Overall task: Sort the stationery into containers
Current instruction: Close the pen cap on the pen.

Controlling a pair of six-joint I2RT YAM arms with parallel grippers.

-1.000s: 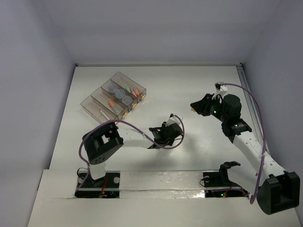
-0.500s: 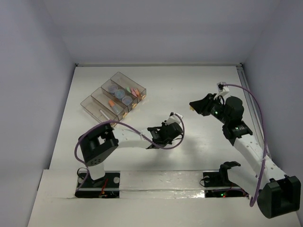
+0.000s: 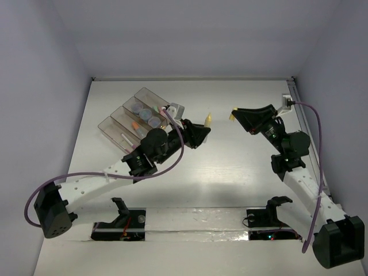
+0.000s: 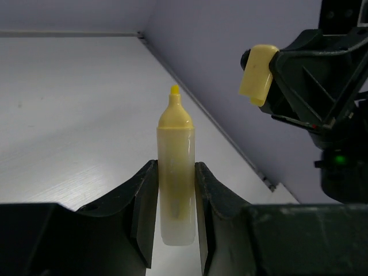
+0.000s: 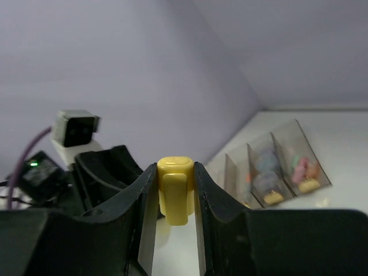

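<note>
My left gripper (image 3: 202, 129) is shut on a yellow stick (image 3: 209, 119), an uncapped marker, held above the table with its tip towards the right gripper. In the left wrist view the stick (image 4: 175, 172) stands upright between the jaws of that gripper (image 4: 175, 168). My right gripper (image 3: 237, 112) is shut on the stick's yellow cap (image 3: 232, 117), seen in the right wrist view (image 5: 174, 195) and the left wrist view (image 4: 257, 73). Cap and tip are a short gap apart. The containers (image 3: 108, 130) hold grey-lilac rolls (image 3: 145, 114), pink and orange sticks (image 3: 164, 112) and a white pen (image 3: 125, 138).
The containers sit at the far left of the white table, also visible in the right wrist view (image 5: 287, 144). Lilac walls enclose the table on three sides. A metal rail (image 3: 303, 115) runs along the right edge.
My left arm has swung from low at mid-table up and back beside the containers, now holding the yellow stick. My right gripper has risen and turned towards it.
</note>
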